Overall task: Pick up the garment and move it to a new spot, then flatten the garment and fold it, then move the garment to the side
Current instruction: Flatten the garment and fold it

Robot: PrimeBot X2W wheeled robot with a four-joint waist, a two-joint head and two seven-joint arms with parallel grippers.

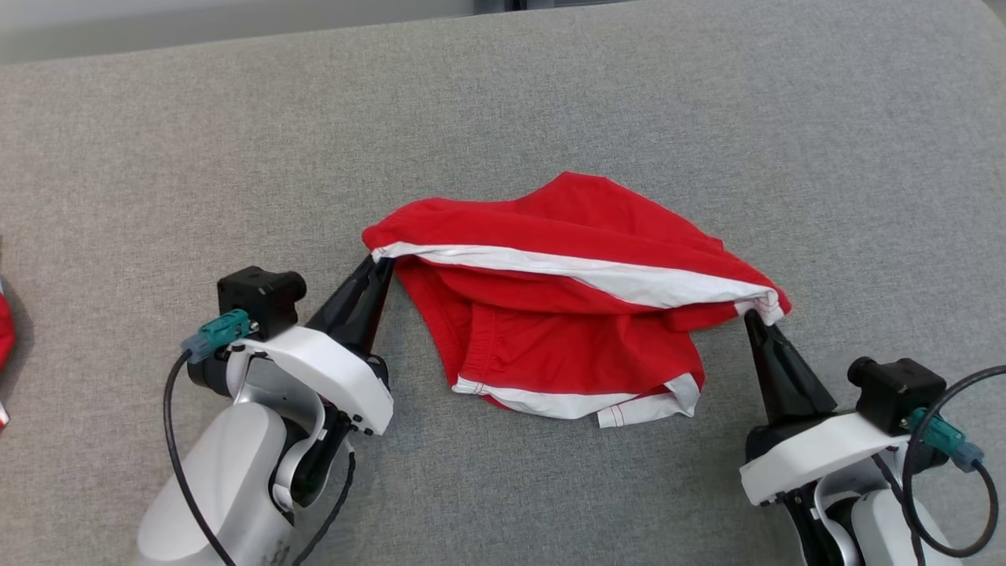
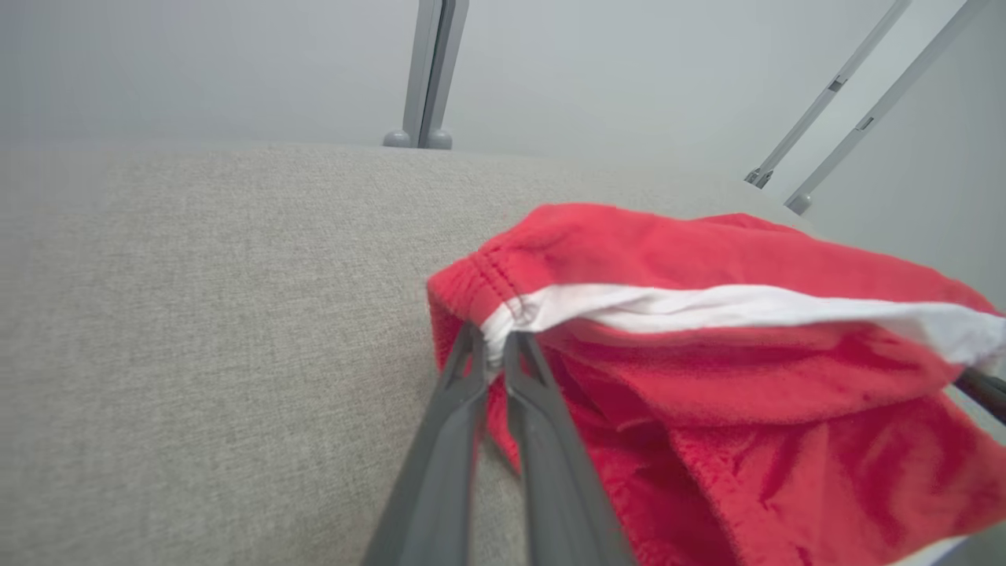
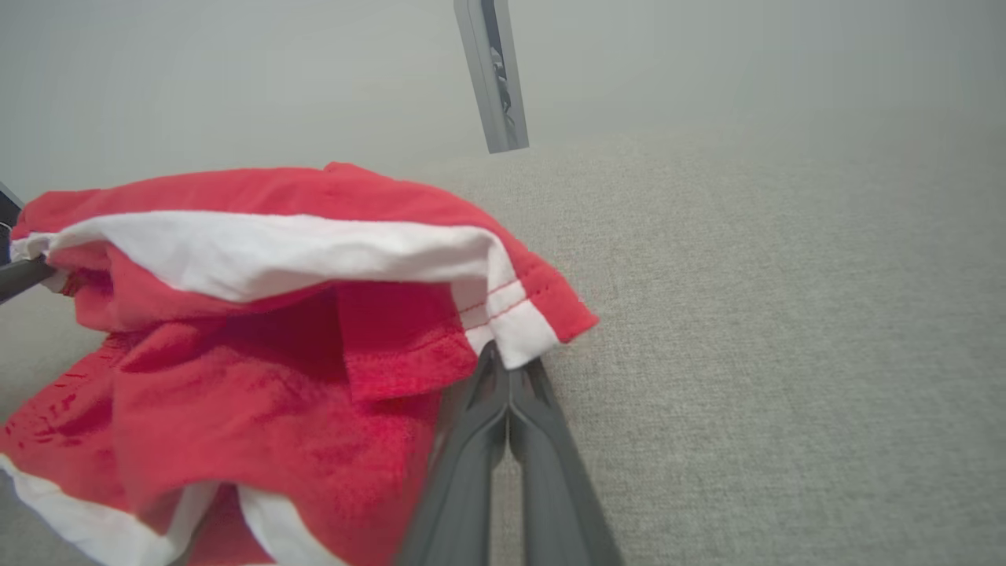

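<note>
Head view: the red garment (image 1: 566, 236) with white bands lies crumpled near the middle of the grey fabric-covered worktop (image 1: 157, 157). Its upper white band is stretched between the two pincers. The left pincer (image 1: 381, 267) is clamped on the left end of this band, and the right pincer (image 1: 754, 318) is clamped on the right end. In the left wrist view the two dark fingers (image 2: 464, 369) pinch the cloth where the white band meets the gathered red edge. In the right wrist view the fingers (image 3: 483, 385) are pressed together on the white stitched corner. A small piece of other red cloth (image 1: 4, 330) shows at the far left edge of the worktop.
</note>
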